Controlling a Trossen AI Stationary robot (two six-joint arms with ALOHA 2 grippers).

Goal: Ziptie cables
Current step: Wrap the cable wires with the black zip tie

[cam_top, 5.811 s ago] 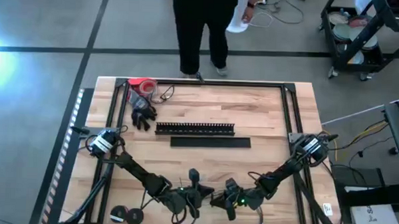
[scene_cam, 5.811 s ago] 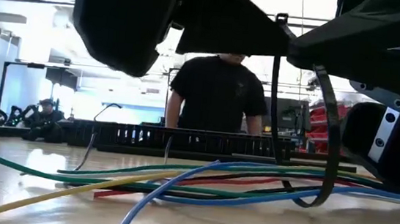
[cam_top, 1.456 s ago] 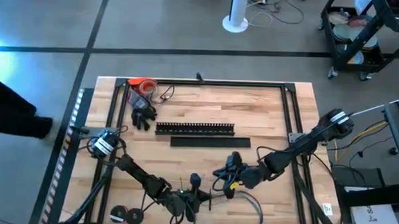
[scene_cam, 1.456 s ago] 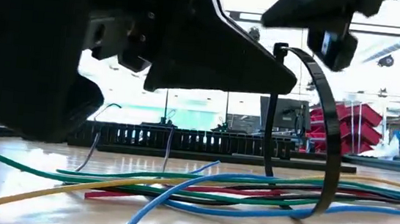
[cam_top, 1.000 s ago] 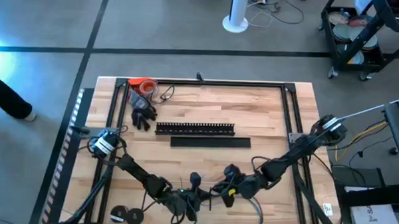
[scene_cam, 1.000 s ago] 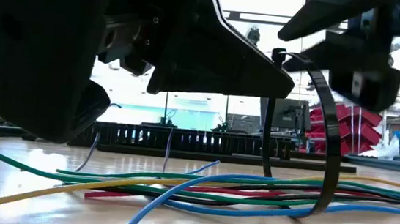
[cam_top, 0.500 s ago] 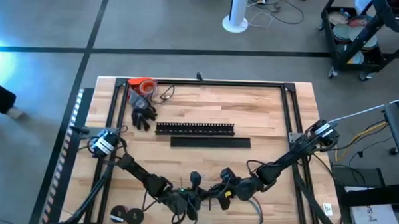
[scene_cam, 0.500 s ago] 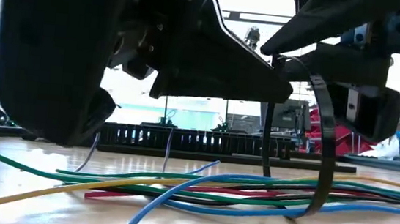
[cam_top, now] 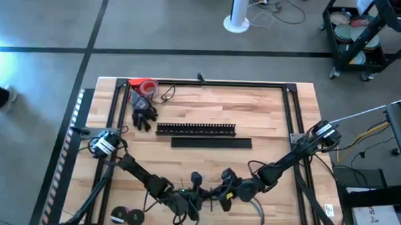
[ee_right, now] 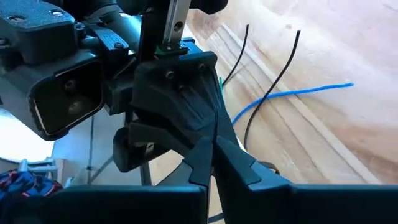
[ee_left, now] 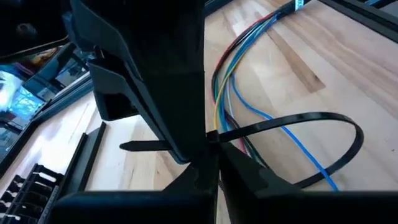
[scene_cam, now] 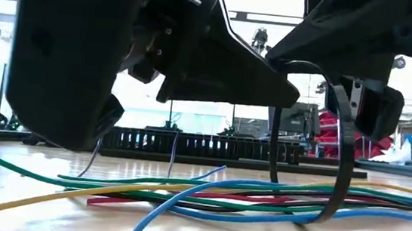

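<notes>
low and left wrist views show zip tie (scene_cam: 341, 166) looping round the cables (scene_cam: 259, 196).

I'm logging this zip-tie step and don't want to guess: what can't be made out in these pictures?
- High view: the cables and zip tie are too small, under the arms.
- Low view: both arms' dark bodies hide where the tie's ends meet.
- Left wrist view: the left claw covers the tie's head.
- Right wrist view: the right claw blocks the loop.

Grey concrete floor (cam_top: 49, 27) with dark lines; red bins (scene_cam: 324, 134) behind
</notes>
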